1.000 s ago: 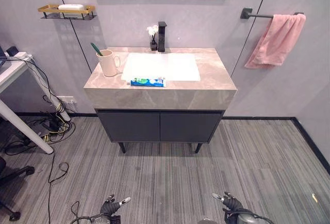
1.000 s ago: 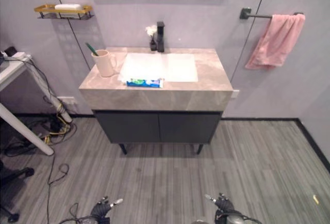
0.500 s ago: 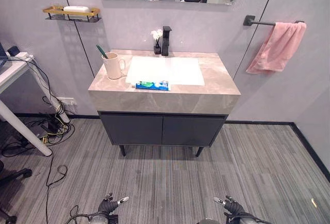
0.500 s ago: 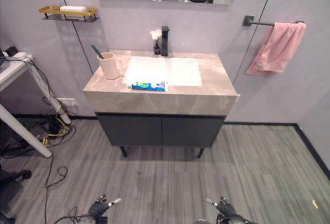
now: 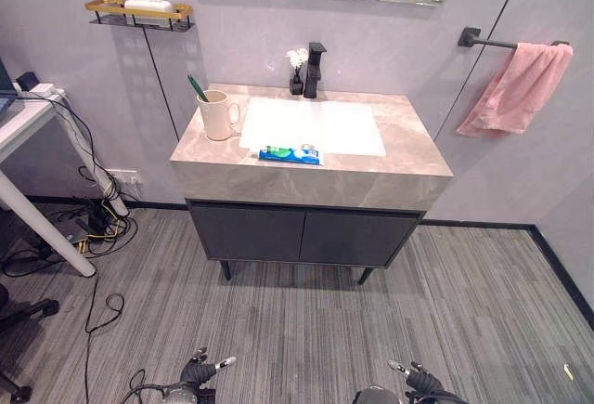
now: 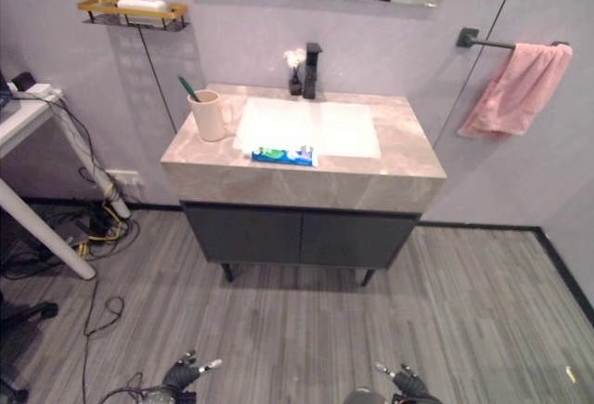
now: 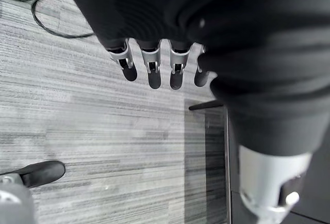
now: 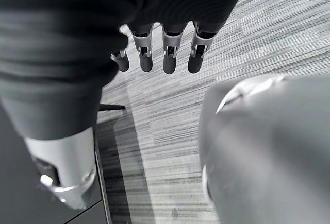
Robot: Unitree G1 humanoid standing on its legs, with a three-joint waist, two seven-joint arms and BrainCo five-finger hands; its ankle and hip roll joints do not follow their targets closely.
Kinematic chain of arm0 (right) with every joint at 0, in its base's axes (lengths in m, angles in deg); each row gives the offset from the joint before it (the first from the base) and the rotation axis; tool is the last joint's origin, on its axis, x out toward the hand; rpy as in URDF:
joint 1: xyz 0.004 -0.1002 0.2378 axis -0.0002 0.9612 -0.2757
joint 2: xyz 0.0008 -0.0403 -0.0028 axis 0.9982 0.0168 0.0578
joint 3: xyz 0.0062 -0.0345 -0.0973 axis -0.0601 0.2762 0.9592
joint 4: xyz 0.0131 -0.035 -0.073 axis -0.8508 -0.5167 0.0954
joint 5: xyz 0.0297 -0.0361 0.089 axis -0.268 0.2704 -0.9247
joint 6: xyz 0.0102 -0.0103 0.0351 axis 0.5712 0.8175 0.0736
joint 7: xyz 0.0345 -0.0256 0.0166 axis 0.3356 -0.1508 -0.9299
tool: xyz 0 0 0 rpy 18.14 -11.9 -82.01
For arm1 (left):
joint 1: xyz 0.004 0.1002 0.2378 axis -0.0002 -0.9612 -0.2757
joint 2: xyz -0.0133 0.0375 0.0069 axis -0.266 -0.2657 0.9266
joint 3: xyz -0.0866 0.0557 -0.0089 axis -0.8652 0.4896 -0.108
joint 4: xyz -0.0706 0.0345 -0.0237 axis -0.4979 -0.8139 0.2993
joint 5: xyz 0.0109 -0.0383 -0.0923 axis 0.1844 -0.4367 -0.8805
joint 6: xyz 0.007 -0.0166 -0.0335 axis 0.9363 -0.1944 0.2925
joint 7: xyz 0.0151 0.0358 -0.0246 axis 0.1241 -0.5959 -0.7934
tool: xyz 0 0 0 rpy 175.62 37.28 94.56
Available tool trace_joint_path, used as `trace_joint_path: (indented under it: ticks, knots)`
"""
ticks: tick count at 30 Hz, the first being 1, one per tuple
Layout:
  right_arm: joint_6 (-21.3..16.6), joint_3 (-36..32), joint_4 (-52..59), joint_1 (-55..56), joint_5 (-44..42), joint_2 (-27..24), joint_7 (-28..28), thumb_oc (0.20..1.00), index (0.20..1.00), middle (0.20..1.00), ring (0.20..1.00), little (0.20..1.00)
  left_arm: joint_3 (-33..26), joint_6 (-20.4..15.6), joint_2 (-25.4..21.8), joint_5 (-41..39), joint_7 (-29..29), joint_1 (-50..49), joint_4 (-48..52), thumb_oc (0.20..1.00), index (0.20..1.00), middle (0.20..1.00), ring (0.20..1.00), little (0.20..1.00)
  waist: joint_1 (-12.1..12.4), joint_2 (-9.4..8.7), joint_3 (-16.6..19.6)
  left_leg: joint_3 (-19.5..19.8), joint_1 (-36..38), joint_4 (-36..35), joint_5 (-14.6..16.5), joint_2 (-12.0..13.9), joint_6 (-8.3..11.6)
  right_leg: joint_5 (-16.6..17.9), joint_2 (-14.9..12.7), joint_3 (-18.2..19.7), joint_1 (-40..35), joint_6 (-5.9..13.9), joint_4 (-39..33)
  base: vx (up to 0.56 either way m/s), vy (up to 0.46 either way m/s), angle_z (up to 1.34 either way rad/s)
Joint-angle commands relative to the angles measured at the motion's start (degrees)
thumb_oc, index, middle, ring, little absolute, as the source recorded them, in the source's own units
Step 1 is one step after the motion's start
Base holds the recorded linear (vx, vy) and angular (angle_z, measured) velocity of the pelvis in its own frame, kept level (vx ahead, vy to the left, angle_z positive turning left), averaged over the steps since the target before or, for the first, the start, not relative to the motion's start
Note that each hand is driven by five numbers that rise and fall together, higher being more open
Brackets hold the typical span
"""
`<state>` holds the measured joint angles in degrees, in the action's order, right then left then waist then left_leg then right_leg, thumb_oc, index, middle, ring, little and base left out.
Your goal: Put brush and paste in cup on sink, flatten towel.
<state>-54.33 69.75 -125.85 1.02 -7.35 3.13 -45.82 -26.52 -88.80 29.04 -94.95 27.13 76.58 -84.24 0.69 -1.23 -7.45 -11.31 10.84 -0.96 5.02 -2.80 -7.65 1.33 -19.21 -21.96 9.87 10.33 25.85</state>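
A beige cup (image 5: 218,114) stands at the left of the marble sink counter (image 5: 413,158), with a green toothbrush (image 5: 198,88) leaning in it. A blue-green toothpaste tube (image 5: 290,154) lies flat at the front edge of the white basin. The pink towel (image 5: 516,88) hangs bunched and slanted from a black wall bar to the right of the sink. My left hand (image 5: 200,371) and right hand (image 5: 419,382) hang low over the floor, far from the sink. Both are open and empty, with straight fingers (image 7: 153,72) (image 8: 170,56) in the wrist views.
A black faucet (image 5: 314,56) and a small flower vase (image 5: 297,58) stand behind the basin. A gold wall shelf (image 5: 139,9) holds soap. A white table (image 5: 23,125), floor cables (image 5: 88,223) and a chair base (image 5: 19,316) sit at the left. Dark cabinet doors (image 5: 302,237) are below the counter.
The whole picture has shifted, so the camera moved; the sink now sits lower and further right in view. Both hands stay low and open.
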Motion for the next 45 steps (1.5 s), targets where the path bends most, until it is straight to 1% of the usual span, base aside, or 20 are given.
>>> trace_joint_path:
  ticks: [1,4,7,11,16,17,19,21,22,24,25,29,30,31,32,34,37,41,44,45]
  knots:
    - [-1.68,-2.39,-1.39,-3.35,-2.27,1.29,0.94,1.000,1.000,1.000,1.000,1.000,-0.65,-2.10,-0.74,-1.04,0.87,2.42,2.10,1.000,1.000,1.000,1.000,1.000,-0.25,-2.34,-2.32,2.32,1.25,1.82,3.82,-1.82,3.60,14.88,-0.84,6.51,3.66,2.02,-13.54,0.14,-0.144,0.15]
    - [-1.48,-2.34,-1.37,-4.05,-1.32,1.37,1.51,1.000,1.000,1.000,1.000,1.000,-0.82,-2.40,-1.11,-1.07,1.09,3.47,1.96,1.000,1.000,1.000,1.000,1.000,-0.58,-2.99,-2.79,2.52,2.16,1.24,4.33,-1.13,5.34,18.40,-1.53,4.96,3.47,3.98,-21.73,0.22,-0.119,0.32]
    - [-1.40,-2.17,-0.85,-3.96,-0.65,1.15,1.50,1.000,1.000,1.000,1.000,1.000,-0.74,-2.34,-1.07,-1.01,1.27,3.88,1.83,1.000,1.000,1.000,1.000,1.000,-1.16,-3.42,-2.32,3.18,3.34,1.04,5.03,-0.92,6.21,19.92,-1.34,4.26,3.18,4.66,-23.36,0.28,-0.076,0.20]
    - [-1.66,-1.87,-0.66,-3.03,-0.11,0.71,1.24,1.000,1.000,1.000,1.000,1.000,0.01,-2.16,-0.64,-0.76,1.24,4.46,1.14,1.000,1.000,1.000,1.000,1.000,-2.50,-3.35,-0.44,5.54,4.52,1.25,5.78,-0.23,7.14,17.60,1.06,6.53,2.47,3.48,-23.41,0.25,-0.053,0.40]
    - [-1.87,-1.07,-0.51,-2.58,2.22,-0.18,1.44,1.000,1.000,1.000,1.000,1.000,0.31,-2.09,0.07,-0.94,1.19,4.76,0.73,1.000,1.000,1.000,1.000,1.000,-3.70,-1.75,1.03,7.70,5.52,2.59,4.63,2.55,8.76,12.91,4.13,4.28,2.88,1.34,-20.49,0.30,-0.102,0.23]
    - [-2.02,-0.01,0.00,-2.48,3.69,-0.70,1.23,1.000,1.000,1.000,1.000,1.000,0.69,-2.02,-0.10,-0.31,1.16,4.86,0.43,1.000,1.000,1.000,1.000,1.000,-3.97,-1.30,1.98,7.65,5.50,4.39,3.11,4.26,10.14,10.04,5.79,2.63,2.90,0.12,-19.38,0.30,-0.136,0.20]
    - [-1.97,0.35,0.02,-2.81,3.24,-1.07,0.98,1.000,1.000,1.000,1.000,1.000,0.96,-1.80,-0.01,-0.51,1.11,5.19,0.16,1.000,1.000,1.000,1.000,1.000,-4.21,-1.11,2.38,7.39,4.73,7.27,1.38,5.33,11.45,8.29,7.61,2.01,2.20,-0.96,-18.93,0.33,-0.169,0.13]
    - [-1.96,0.63,-0.11,-3.02,2.44,-1.05,0.82,1.000,1.000,1.000,1.000,1.000,1.47,-1.69,-0.10,-0.87,0.77,5.48,0.49,1.000,1.000,1.000,1.000,1.000,-4.20,-1.48,2.64,6.26,2.80,13.52,-2.89,6.90,13.72,6.34,9.90,1.23,0.15,-2.66,-19.22,0.30,-0.214,0.01]
    - [-2.05,1.18,0.03,-3.05,1.50,-0.98,0.60,1.000,1.000,1.000,1.000,1.000,2.11,-1.57,-0.54,-0.61,0.50,6.03,0.90,1.000,1.000,1.000,1.000,1.000,-3.97,-2.38,2.19,4.76,-1.20,22.75,-8.16,8.79,15.36,4.46,11.47,0.87,-2.32,-4.72,-19.85,0.25,-0.253,-0.09]
    - [-1.94,1.34,-0.29,-2.92,0.92,-1.00,0.33,1.000,1.000,1.000,1.000,1.000,2.92,-1.54,-0.87,-0.16,0.47,6.85,1.59,1.000,1.000,1.000,1.000,1.000,-3.39,-3.54,0.99,2.95,-5.55,31.89,-11.73,10.08,15.98,3.32,12.10,0.37,-4.75,-6.54,-20.78,0.20,-0.211,-0.07]
    - [-1.79,1.46,-1.02,-2.85,1.37,-1.07,0.38,1.000,1.000,1.000,1.000,1.000,3.24,-1.49,-0.93,0.18,0.47,7.06,1.80,1.000,1.000,1.000,1.000,1.000,-3.09,-4.14,0.69,1.99,-6.95,34.63,-11.98,10.18,15.86,2.50,12.19,0.31,-5.57,-7.02,-21.23,0.18,-0.120,-0.10]
    - [-1.66,0.30,-1.97,-2.07,1.57,-1.54,0.78,1.000,1.000,1.000,1.000,1.000,4.69,-1.72,-1.18,1.01,0.54,7.48,4.27,1.000,1.000,1.000,1.000,1.000,-2.34,-4.45,0.20,-4.25,-13.69,25.91,-4.23,11.51,12.74,1.82,11.49,0.00,-8.35,-5.38,-23.51,0.23,0.040,-0.09]
    - [-1.66,-0.12,-2.44,-1.79,1.58,-1.84,0.79,1.000,1.000,1.000,1.000,1.000,4.83,-1.88,-1.39,1.18,0.54,7.23,5.28,1.000,1.000,1.000,1.000,1.000,-1.81,-3.92,0.21,-4.98,-15.82,20.87,-1.77,12.24,12.54,0.77,11.69,0.63,-9.69,-4.24,-24.21,0.28,0.146,0.30]
    - [-1.75,-0.17,-2.34,-1.63,1.85,-2.01,0.82,1.000,1.000,1.000,1.000,1.000,4.80,-2.02,-1.55,1.27,0.70,6.94,5.42,1.000,1.000,1.000,1.000,1.000,-1.36,-3.89,0.31,-4.90,-17.12,16.38,-2.46,12.35,12.30,0.65,11.50,1.09,-10.31,-3.94,-24.80,0.22,0.192,0.18]
    - [-1.89,-0.02,-2.20,-1.55,2.43,-2.04,0.95,1.000,1.000,1.000,1.000,1.000,4.59,-2.14,-1.78,1.26,0.81,6.88,5.44,1.000,1.000,1.000,1.000,1.000,-1.06,-3.69,0.39,-5.13,-18.64,10.11,-6.90,12.67,12.33,0.97,11.68,1.01,-10.42,-4.22,-25.36,0.20,0.206,0.07]
    - [-2.27,-0.03,-2.40,-1.45,3.41,-2.27,1.04,1.000,1.000,1.000,1.000,1.000,4.27,-2.50,-2.01,1.67,1.07,6.71,4.79,1.000,1.000,1.000,1.000,1.000,0.26,-2.49,0.65,-2.40,-20.77,-0.48,-14.17,14.07,13.97,-0.08,12.59,2.07,-12.55,-3.83,-26.63,0.30,0.243,-0.05]
    - [-2.76,-0.48,-2.24,-2.04,3.41,-2.70,1.21,1.000,1.000,1.000,1.000,1.000,4.02,-2.79,-2.64,1.56,0.92,6.13,4.99,1.000,1.000,1.000,1.000,1.000,1.45,-1.36,0.68,2.06,-22.55,-3.47,-17.68,15.13,15.12,-1.60,12.51,4.07,-14.30,-3.71,-25.94,0.31,0.238,-0.40]
    - [-2.56,-1.02,-2.24,-2.70,2.92,-2.20,0.64,1.000,1.000,1.000,1.000,1.000,3.60,-2.69,-3.63,2.40,0.56,4.76,4.42,1.000,1.000,1.000,1.000,1.000,1.95,-0.80,1.73,3.38,-20.21,-1.02,-15.18,12.67,12.85,-3.98,10.84,6.81,-14.54,-3.10,-20.68,0.27,0.293,-0.74]
    - [-2.38,-2.41,-1.84,-3.77,1.37,-1.63,0.54,1.000,1.000,1.000,1.000,1.000,4.11,-2.81,-4.38,3.13,0.28,4.25,5.48,1.000,1.000,1.000,1.000,1.000,1.56,-0.82,1.82,1.99,-19.64,1.78,-11.96,10.44,10.53,-2.38,7.81,8.27,-12.74,-1.61,-14.21,0.18,0.275,-0.01]
    - [-2.38,-2.41,-1.83,-3.77,1.37,-1.63,0.54,1.000,1.000,1.000,1.000,1.000,4.11,-2.80,-4.38,3.13,0.28,4.24,5.49,1.000,1.000,1.000,1.000,1.000,1.65,-0.88,1.84,1.88,-19.66,1.84,-11.89,10.39,10.49,-2.44,7.72,8.39,-12.62,-1.57,-14.06,0.11,0.242,-0.07]
